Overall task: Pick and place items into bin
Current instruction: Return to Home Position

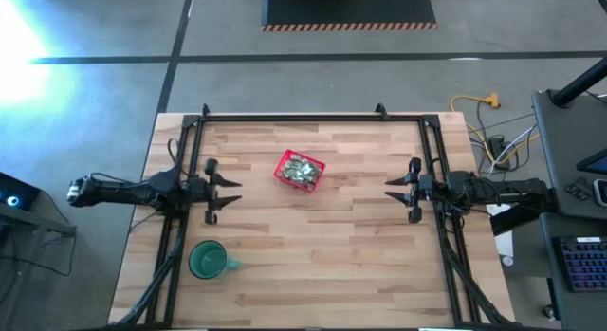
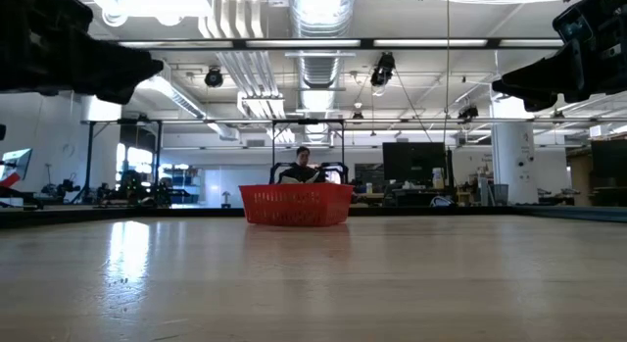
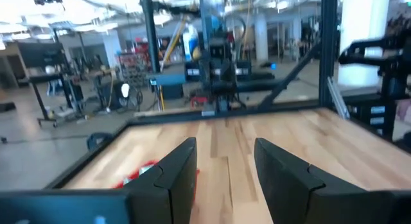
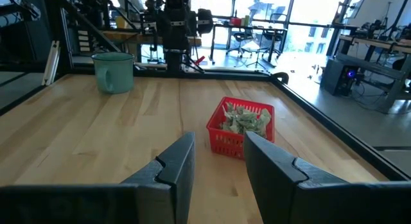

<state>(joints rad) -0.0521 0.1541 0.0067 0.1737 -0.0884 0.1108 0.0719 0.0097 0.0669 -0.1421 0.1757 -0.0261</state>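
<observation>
Both the left claw [image 1: 235,192] and right claw [image 1: 389,190] hover, fingers apart, flanking the red bin [image 1: 282,166] holding items [image 1: 302,171].

The bin [image 4: 226,142] is red, its walls a fine perforated mesh. The items [image 4: 244,119] in it are pale green and white. The mug [image 4: 113,71] is dull green. The desk [image 1: 313,265] is light wood, striped in narrow tan and cream planks, ringed by a black frame [image 1: 294,118]. The left tool [image 1: 237,191] and right tool [image 1: 389,190] are near black. The floor [image 1: 95,27] is grey with dark lines; a black mat [image 1: 348,7] has an orange-and-black striped edge.
</observation>
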